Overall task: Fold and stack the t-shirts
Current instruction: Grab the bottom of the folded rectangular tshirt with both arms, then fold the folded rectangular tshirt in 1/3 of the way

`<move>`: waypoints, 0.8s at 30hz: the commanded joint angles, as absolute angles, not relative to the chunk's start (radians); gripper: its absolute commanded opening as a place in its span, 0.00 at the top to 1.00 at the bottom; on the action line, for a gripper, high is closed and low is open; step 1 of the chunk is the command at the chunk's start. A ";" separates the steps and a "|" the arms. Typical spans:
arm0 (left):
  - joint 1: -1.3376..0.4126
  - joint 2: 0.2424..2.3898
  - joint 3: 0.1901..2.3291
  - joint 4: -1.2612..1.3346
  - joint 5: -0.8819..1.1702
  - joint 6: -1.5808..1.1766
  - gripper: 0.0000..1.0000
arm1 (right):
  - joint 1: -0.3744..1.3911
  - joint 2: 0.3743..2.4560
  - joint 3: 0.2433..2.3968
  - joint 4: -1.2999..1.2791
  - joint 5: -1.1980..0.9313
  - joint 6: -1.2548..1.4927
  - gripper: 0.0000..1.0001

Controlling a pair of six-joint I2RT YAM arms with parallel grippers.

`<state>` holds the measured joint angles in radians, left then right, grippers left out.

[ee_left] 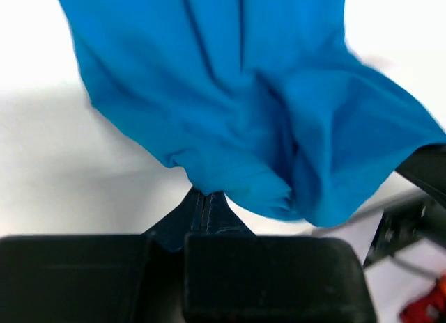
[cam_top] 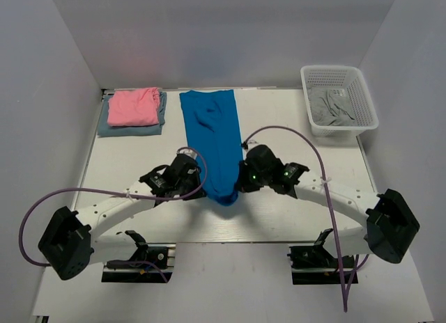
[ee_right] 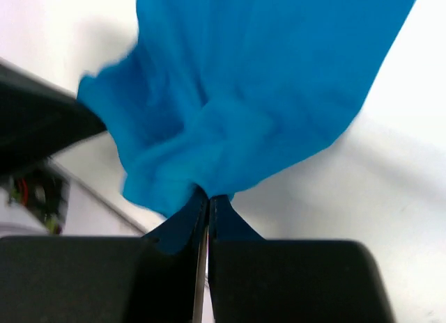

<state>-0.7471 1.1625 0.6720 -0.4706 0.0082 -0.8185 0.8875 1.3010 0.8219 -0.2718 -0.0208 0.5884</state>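
Pinching the near end of the blue shirt point(cam_top: 212, 131), the left gripper point(ee_left: 202, 198) has its fingers closed tight on a bunched fold. The right gripper point(ee_right: 208, 201) is clamped on the same end, just to the right. Both grippers meet at the near middle of the table point(cam_top: 125, 166). From them the blue shirt runs as one long narrow strip to the far edge. At far left, one folded pink shirt point(cam_top: 134, 106) lies on one folded grey-blue shirt point(cam_top: 131, 130), making three shirts on the table. At far right, one white basket point(cam_top: 339, 69) holds one crumpled grey cloth point(cam_top: 331, 108).
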 commanded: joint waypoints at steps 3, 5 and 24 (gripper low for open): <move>-0.736 1.250 0.853 -0.544 -0.228 -0.799 1.00 | 0.822 1.402 0.978 -0.316 0.103 0.532 1.00; -0.727 1.287 0.948 -0.586 -0.329 -0.811 1.00 | 0.795 1.434 1.035 -0.290 0.126 0.523 1.00; -0.511 1.721 1.373 -0.523 -0.427 -0.704 1.00 | 0.606 1.865 1.532 -0.230 0.106 0.384 1.00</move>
<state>-0.5415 1.7271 1.3224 -0.5446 -0.4114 -0.7250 0.6151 1.8545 1.4517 -0.2813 0.1181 0.4297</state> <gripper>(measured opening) 0.023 0.014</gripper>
